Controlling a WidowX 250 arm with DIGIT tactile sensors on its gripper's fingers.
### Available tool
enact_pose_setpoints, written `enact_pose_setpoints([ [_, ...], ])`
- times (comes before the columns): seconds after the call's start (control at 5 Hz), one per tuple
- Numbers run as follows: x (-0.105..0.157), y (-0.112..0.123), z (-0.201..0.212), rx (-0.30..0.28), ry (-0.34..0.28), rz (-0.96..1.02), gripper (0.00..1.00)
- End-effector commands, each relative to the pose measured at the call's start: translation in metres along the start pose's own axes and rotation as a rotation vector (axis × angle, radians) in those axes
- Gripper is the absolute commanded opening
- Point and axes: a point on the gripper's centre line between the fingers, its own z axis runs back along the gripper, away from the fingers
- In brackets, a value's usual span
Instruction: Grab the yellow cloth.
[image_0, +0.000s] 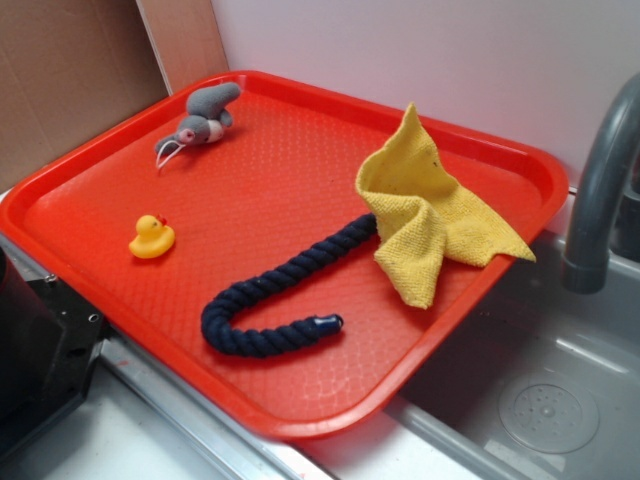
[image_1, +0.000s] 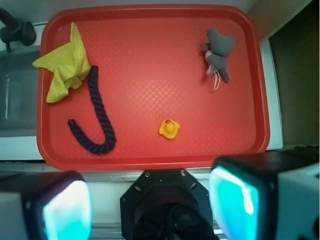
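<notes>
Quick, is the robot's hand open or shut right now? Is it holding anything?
End effector: open and holding nothing. The yellow cloth lies far from it on the tray, untouched.

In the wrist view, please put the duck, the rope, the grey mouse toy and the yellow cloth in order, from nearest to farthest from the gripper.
From the gripper, at the bottom edge:
1. Duck, just above it, near the middle.
2. Rope, to the left.
3. Grey mouse toy, far right, and yellow cloth, far left corner: too close to call.
</notes>
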Motion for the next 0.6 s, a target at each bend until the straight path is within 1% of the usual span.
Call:
enact_pose_setpoints([
  [0.0, 0.0, 0.0, 0.0, 0.0, 0.0, 0.0, 1.0],
  [0.2, 0.043, -0.05, -0.047, 0.012, 0.08, -0.251, 1.0],
  [0.4, 0.074, -0.096, -0.088, 0.028, 0.06, -0.504, 1.0],
])
